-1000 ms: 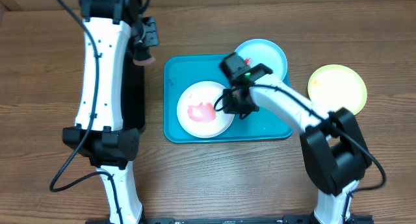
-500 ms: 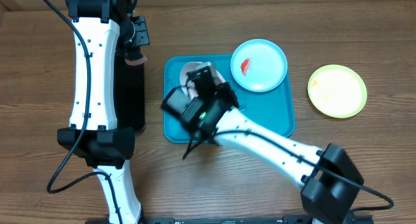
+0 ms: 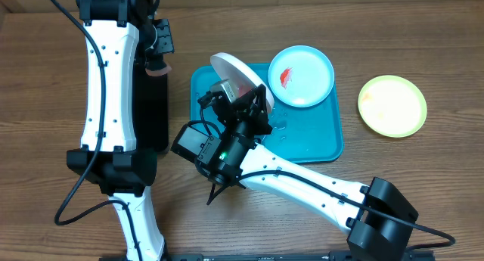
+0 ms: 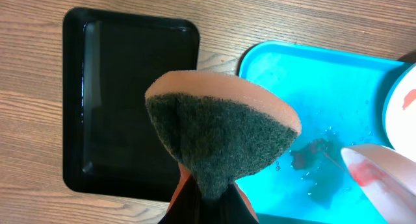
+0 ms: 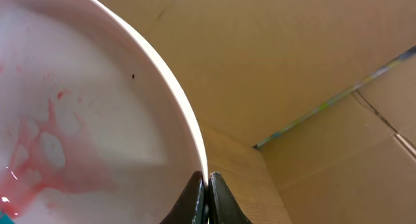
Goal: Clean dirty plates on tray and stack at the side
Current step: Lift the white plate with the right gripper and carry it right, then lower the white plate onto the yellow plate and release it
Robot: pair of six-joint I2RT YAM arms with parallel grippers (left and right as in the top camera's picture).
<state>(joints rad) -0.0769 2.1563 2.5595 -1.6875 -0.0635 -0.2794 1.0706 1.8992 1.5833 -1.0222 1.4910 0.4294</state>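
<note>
My right gripper is shut on the rim of the white plate and holds it tilted on edge above the turquoise tray. The right wrist view shows the plate's red smear and the jaws pinching the rim. My left gripper is shut on a sponge, orange with a dark green scrub face, above the gap between black tray and turquoise tray. The light blue plate with a red smear sits at the tray's far right corner. The yellow-green plate lies on the table to the right.
A black rectangular tray lies left of the turquoise tray, under the left arm. Water drops and a reddish trace lie on the turquoise tray's floor. Cardboard walls stand behind the table.
The right arm lifted the white plate off the tray floor, tipping it up on edge. The left arm shifted slightly left a second ago, then held still.
</note>
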